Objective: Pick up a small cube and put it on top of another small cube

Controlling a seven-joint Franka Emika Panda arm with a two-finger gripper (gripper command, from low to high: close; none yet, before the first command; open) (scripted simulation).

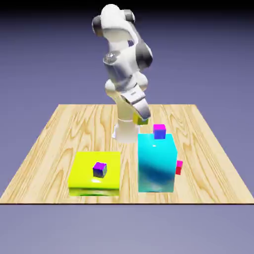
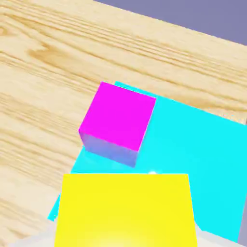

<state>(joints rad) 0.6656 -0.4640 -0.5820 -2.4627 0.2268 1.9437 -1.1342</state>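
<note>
a: state of the pincer (image 1: 143, 118)?

b: pressed together on the small yellow cube (image 2: 125, 210). in the hand view the cube fills the space between the fingertips and hides them; in the exterior view only a sliver of yellow shows under the hand.

a: where is the cube relative to the target?

b: held in the air above the tall cyan block (image 1: 157, 163), near its far edge. the magenta-topped cube (image 2: 118, 121) sits on that block's top, just ahead of the held cube in the hand view, and does not appear to touch it.

a: procedure for the current step?

b: judged as carry-to-stack. centre the yellow cube over the magenta top, square the edges, then lower straight down. release only once it rests flat; an off-centre set-down would likely tip it off.
</note>
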